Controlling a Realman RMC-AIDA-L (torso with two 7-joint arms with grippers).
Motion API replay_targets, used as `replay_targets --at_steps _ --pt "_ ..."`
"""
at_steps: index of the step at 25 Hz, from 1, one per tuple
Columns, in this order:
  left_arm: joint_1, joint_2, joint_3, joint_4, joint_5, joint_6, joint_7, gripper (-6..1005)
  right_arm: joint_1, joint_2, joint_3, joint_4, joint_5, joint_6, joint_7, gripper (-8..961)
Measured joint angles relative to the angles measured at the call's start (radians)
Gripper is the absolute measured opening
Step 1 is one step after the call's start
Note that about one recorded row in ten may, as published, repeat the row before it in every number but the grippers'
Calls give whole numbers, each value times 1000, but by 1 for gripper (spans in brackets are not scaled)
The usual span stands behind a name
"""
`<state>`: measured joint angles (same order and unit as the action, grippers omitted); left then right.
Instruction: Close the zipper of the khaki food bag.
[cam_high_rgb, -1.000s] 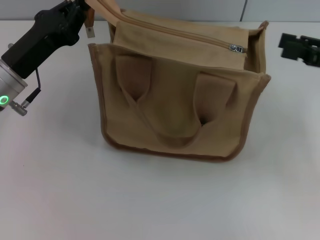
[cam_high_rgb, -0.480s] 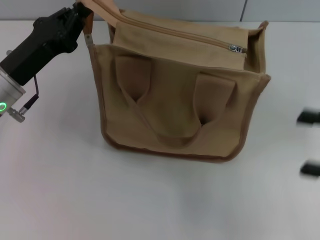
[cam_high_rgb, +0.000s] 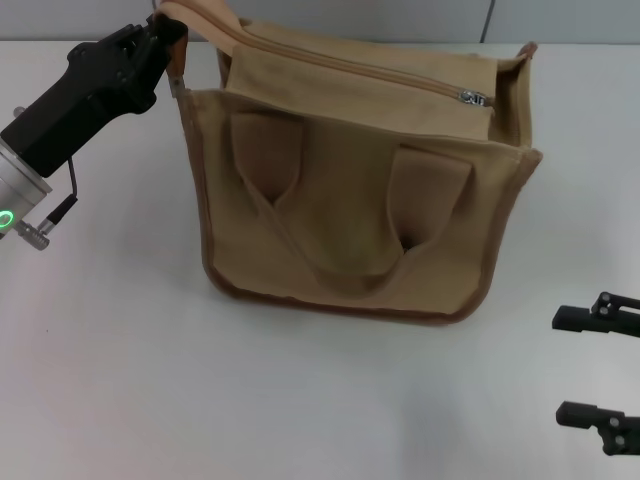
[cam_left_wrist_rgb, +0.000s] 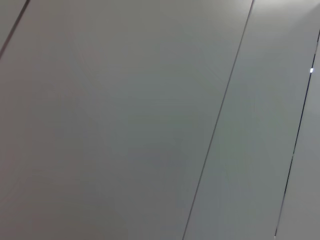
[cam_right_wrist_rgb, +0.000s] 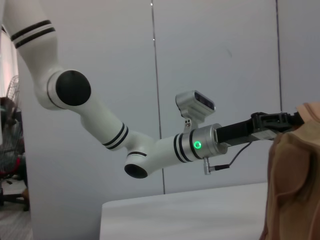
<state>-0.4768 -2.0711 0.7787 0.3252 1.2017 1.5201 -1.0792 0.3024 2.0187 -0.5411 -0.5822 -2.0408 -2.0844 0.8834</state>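
Head view: left gripper (cam_high_rgb: 172, 45) fingers clamp the khaki food bag (cam_high_rgb: 360, 180) back corner; right gripper (cam_high_rgb: 600, 370) fingers apart, low over the bench (cam_high_rgb: 120, 380).

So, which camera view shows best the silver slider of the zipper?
The head view: the slider sits at the zipper's right end on the khaki food bag. The right wrist view shows only the bag's edge; the left wrist view shows no bag.

The boxy tan canvas tote bag (cam_high_rgb: 360, 190) sits mid-table on the white table (cam_high_rgb: 110, 380). Black left gripper (cam_high_rgb: 165, 45) is at its back-left top corner, black right gripper (cam_high_rgb: 600, 375) well off front-right (near the table edge). Silver zipper slider (cam_high_rgb: 473, 97) sits at the top's right end.
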Motion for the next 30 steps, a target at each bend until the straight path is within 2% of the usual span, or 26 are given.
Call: replay_targets --at_steps 10,13,16,17,18,21,24,25,26,27,30 --pt "6 8 3 47 40 5 -45 124 -1 -2 19 8 -2 4 4 768" --pt "12 9 3 85 72 1 -73 273 -1 -3 19 11 0 5 6 768" --pt "25 19 -3 185 144 -11 -150 401 -2 -3 20 12 1 5 11 768" --pt "36 36 -4 270 208 -16 -220 440 -2 -3 22 12 1 5 14 768" --pt "36 36 -4 270 208 -16 -220 479 -2 -3 22 12 1 5 14 768" --pt "40 77 -4 355 297 20 -299 580 -2 -4 30 12 -1 8 15 768" --pt "28 146 -8 412 385 131 -386 648 -1 -5 32 12 -3 22 18 768" --pt "25 159 -11 417 394 165 -402 671 -1 -5 32 12 -3 22 18 768" --pt "25 159 -11 417 394 165 -402 694 0 -6 32 12 -3 27 22 768" --pt "19 174 -27 419 396 242 -419 717 3 -7 32 12 -4 32 27 768" --pt "13 176 -47 416 393 319 -425 785 5 -7 32 12 -5 34 29 768"
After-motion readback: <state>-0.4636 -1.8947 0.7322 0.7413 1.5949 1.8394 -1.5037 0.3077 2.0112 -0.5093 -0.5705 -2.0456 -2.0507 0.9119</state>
